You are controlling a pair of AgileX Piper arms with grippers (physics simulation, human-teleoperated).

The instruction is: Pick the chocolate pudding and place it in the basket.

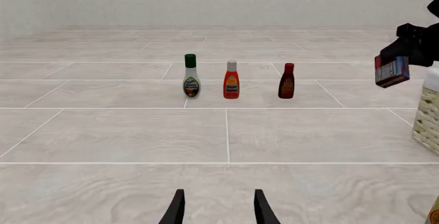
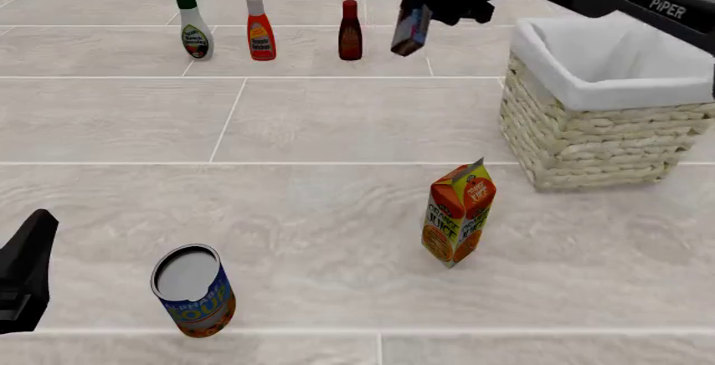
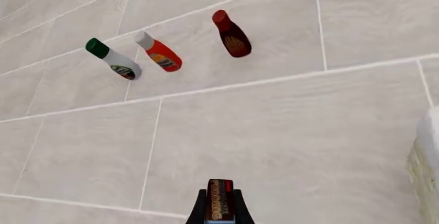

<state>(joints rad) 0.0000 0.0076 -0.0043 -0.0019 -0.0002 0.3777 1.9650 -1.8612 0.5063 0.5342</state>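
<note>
Pale tiled desk (image 2: 335,122), grey-white, running back to a plain wall. Item: chocolate pudding (image 2: 410,30), a small flat box, dark face with blue edges, held off the surface by my right tool (image 2: 416,1) toward 12 o'clock in the front view, just left of the basket (image 2: 609,143), not yet over its cloth-lined rim. Right tool: closed on the box across its thin faces, as the right wrist view shows, the box standing on edge between the two fingers (image 3: 238,208). Handling, by my estimate: light, stiff cardboard, smooth printed skin that could slip or swing if jolted; the narrow-edge pinch looks apt, and I would keep it firm without crushing. Left tool (image 1: 218,211): parted, holding nothing, idle at 8 o'clock. Other stock: three bottles (image 2: 261,30) at 11 o'clock, juice carton (image 2: 458,214) at centre, can (image 2: 196,291) at 7 o'clock.
</note>
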